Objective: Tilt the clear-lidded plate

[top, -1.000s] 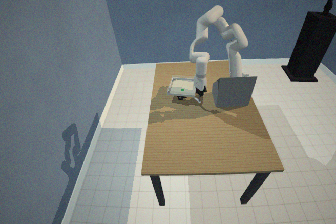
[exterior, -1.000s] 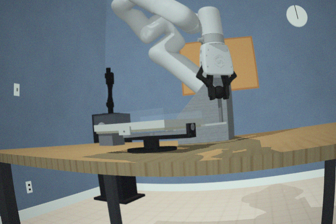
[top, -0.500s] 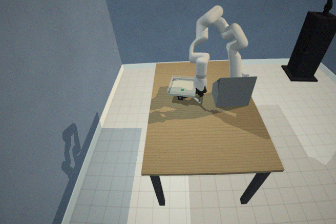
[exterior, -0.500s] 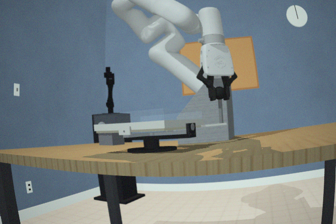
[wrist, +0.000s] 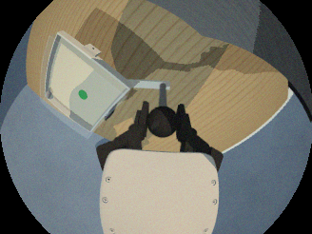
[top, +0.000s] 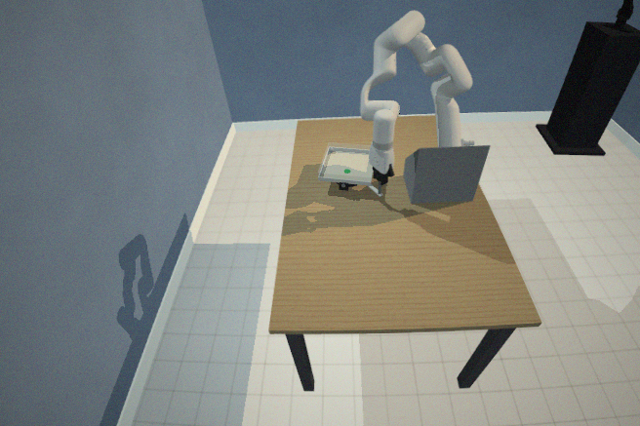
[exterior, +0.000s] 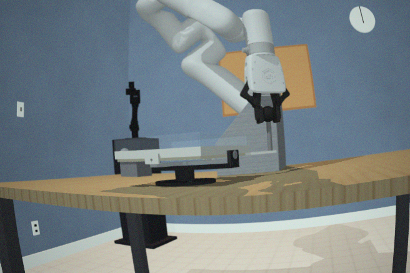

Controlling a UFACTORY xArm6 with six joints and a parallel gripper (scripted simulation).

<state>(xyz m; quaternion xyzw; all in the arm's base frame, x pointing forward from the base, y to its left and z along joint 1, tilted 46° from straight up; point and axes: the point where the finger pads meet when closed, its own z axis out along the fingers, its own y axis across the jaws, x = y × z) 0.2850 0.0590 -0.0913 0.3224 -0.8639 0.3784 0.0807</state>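
Note:
The clear-lidded plate (top: pixel 344 163) is a white square tray on a black pivot stand (exterior: pixel 184 178) at the back of the wooden table. In the exterior view the plate (exterior: pixel 159 154) looks close to level. The green printed spot (top: pixel 346 171) lies near the plate's front edge and also shows in the wrist view (wrist: pixel 83 94). I cannot make out the steel ball in any view. A thin grey handle rod (exterior: pixel 269 137) rises from an arm at the plate's right side and ends in a dark knob (wrist: pixel 162 123). My gripper (exterior: pixel 268 115) is shut on that knob, above and to the right of the plate.
A large grey box (top: pixel 445 174) stands on the table just right of the gripper, in front of the arm's base. A small grey block (exterior: pixel 135 168) sits under the plate's left end. A black pedestal (top: pixel 589 88) stands on the floor at the far right.

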